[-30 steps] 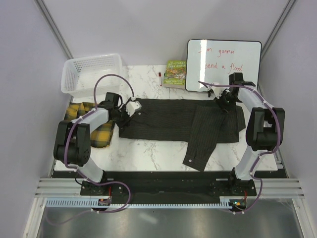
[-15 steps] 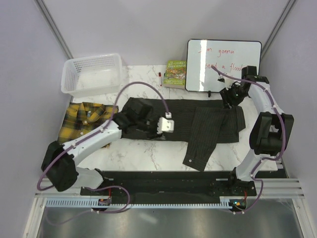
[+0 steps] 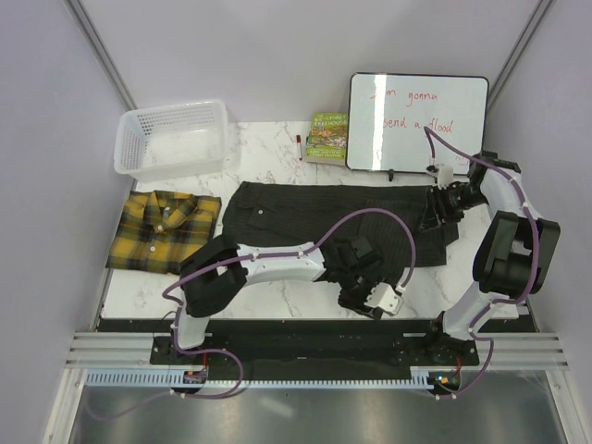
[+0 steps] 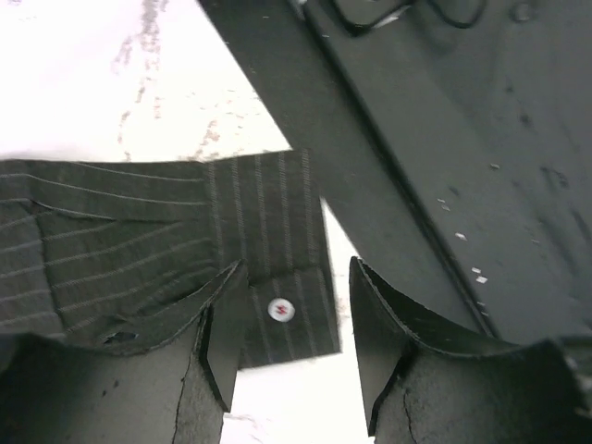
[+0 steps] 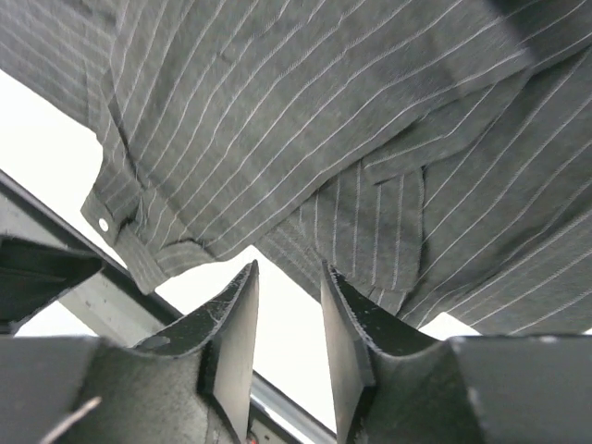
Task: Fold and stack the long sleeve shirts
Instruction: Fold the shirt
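Note:
The dark pinstripe shirt [image 3: 287, 208] lies spread across the middle of the table, one sleeve folded down toward the near edge. The yellow plaid shirt [image 3: 165, 231] lies folded at the left. My left gripper [image 3: 368, 296] reaches across to the sleeve's cuff [image 4: 268, 250]. Its jaws are open with the buttoned cuff end [image 4: 277, 311] between them, low over the table. My right gripper [image 3: 444, 199] is at the shirt's right edge. In the right wrist view it [image 5: 289, 305] is open over bare table, with the pinstripe hem [image 5: 370, 222] just beyond its fingertips.
A white mesh basket [image 3: 173, 137] stands at the back left. A book [image 3: 326, 137], a red marker [image 3: 299, 139] and a whiteboard [image 3: 418, 120] are at the back. The black base rail [image 3: 296, 331] runs along the near edge, close to the cuff.
My left arm has swung from the shirt's left end across to the sleeve cuff at the near right. My right gripper is still at the shirt's right edge.

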Controlling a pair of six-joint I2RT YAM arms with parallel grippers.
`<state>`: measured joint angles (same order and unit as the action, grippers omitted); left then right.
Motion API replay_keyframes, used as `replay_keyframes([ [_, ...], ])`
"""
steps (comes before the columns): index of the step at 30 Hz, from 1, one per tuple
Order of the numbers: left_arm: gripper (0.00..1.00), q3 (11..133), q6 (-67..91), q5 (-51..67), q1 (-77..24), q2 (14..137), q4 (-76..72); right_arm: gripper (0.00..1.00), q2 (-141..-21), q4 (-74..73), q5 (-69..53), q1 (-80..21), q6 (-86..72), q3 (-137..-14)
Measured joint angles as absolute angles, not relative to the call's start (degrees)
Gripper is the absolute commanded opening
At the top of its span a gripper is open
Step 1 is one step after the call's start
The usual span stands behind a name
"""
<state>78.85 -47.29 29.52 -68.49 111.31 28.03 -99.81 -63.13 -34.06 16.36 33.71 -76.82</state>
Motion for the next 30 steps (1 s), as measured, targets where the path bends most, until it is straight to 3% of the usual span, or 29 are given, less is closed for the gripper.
replay_keyframes([
  [11,0.56,82.7,-51.6,28.4,-68.9,117.4,29.3,0.36,-101.6,-64.0,-32.7,16.3,35.8,-73.6],
  [15,0.52,83.7,-53.0,27.8,-69.0,119.0,30.2,0.36,-102.2,-63.7,-32.2,16.3,36.0,-72.8],
  [16,0.50,84.1,-53.5,27.7,-69.0,119.3,30.4,0.36,-102.3,-63.7,-32.1,16.3,36.1,-72.5],
  [20,0.21,85.7,-55.2,27.4,-69.0,120.2,31.4,0.36,-102.7,-62.8,-30.9,16.3,36.3,-71.2],
  [23,0.05,86.9,-56.6,26.7,-68.9,120.8,32.1,0.35,-103.7,-61.6,-29.5,16.3,36.4,-70.4],
  [30,0.02,86.5,-62.8,24.4,-68.3,118.7,38.5,0.35,-105.7,-59.2,-27.0,16.3,36.7,-69.6],
])
